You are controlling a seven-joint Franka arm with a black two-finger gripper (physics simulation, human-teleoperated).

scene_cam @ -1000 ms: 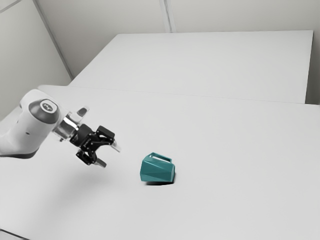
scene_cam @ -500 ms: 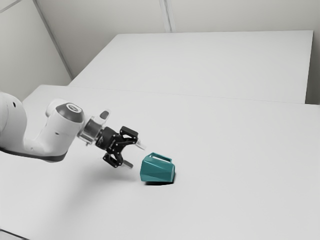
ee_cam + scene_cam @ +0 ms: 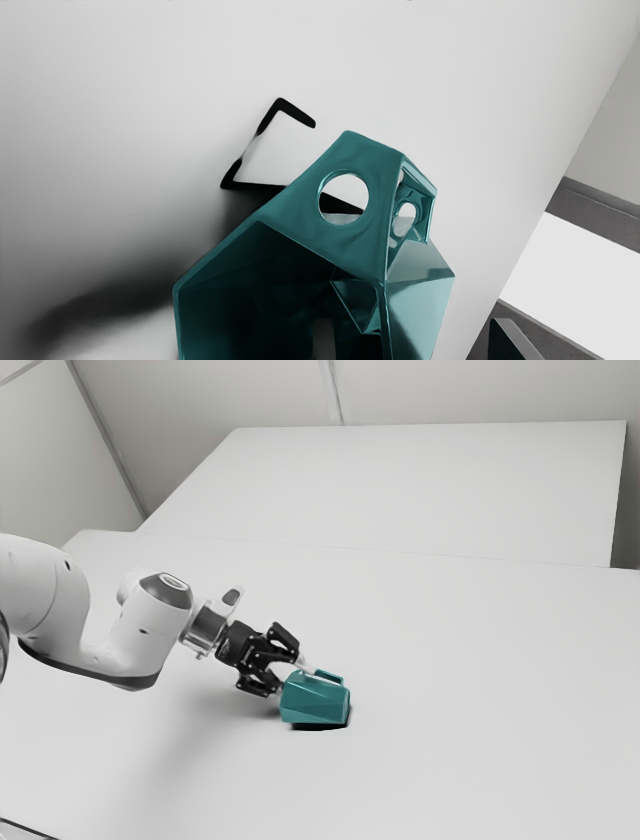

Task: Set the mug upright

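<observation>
The jaws (image 3: 295, 678) stand apart by the tipped mug (image 3: 316, 702); probably stiff, slippery, best taken by its rim (image 3: 384, 310).

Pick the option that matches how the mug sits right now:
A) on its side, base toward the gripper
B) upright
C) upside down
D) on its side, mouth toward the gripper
D: the mug lies on its side, its hollow inside facing the gripper in the wrist view.

- A plain white table (image 3: 450, 690), smooth and matte.
- On it, a teal faceted mug (image 3: 315, 702) tipped on its side, a dark shadow (image 3: 320, 727) along its base edge.
</observation>
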